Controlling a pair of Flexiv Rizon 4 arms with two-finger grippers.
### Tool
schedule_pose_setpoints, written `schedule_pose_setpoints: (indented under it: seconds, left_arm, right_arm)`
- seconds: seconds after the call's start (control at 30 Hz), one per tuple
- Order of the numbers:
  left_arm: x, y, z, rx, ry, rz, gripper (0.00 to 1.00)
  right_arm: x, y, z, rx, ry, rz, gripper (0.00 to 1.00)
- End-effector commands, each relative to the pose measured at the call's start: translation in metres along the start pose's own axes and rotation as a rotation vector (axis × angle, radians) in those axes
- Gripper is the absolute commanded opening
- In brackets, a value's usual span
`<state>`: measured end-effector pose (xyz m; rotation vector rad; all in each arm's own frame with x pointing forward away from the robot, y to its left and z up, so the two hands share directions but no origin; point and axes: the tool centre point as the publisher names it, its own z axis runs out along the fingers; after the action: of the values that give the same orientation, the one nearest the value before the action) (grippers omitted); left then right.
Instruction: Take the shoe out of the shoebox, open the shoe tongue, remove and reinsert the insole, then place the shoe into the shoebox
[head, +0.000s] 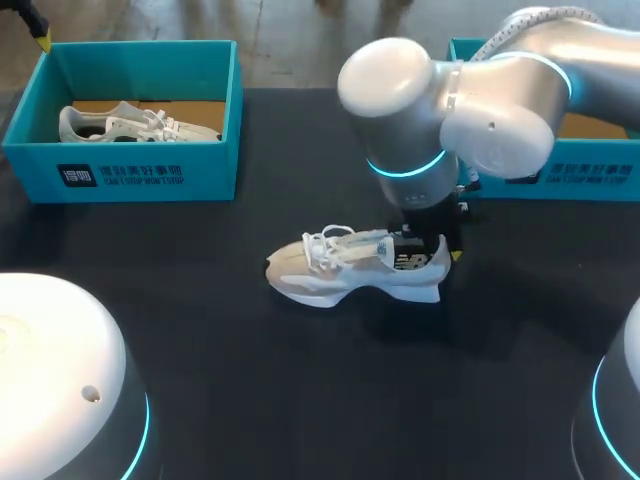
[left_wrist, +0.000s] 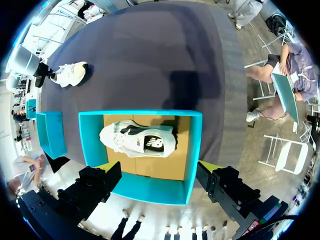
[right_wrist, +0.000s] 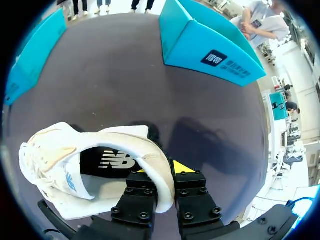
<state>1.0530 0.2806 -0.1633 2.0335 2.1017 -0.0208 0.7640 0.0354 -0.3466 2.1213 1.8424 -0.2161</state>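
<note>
On the dark table (head: 200, 300), our right gripper (right_wrist: 165, 175) pinches the heel of the white shoe (head: 350, 268); our left gripper (left_wrist: 157, 170) hangs spread wide above the shoebox (left_wrist: 193, 150).

Two shoes (head: 355, 268) (head: 135, 124) — two shoeboxes (head: 125, 170) (head: 590, 182).

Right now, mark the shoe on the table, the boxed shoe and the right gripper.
shoe on the table (head: 350, 272): head view, its side.
boxed shoe (left_wrist: 125, 142): left wrist view, upper.
right gripper (right_wrist: 168, 175): right wrist view, between fingertips.
</note>
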Motion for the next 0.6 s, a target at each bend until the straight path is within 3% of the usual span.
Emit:
schedule_pose_setpoints:
  seconds: [0.03,0.6]
  left_arm:
    - [0.000,-0.001,0.000,-0.002,0.001,0.001,1.00]
    - [0.000,-0.001,0.000,-0.002,0.001,0.001,1.00]
  right_arm:
    - [0.003,0.002,0.005,0.000,-0.001,0.003,0.00]
    - [0.007,0.005,0.024,0.005,-0.006,-0.003,0.00]
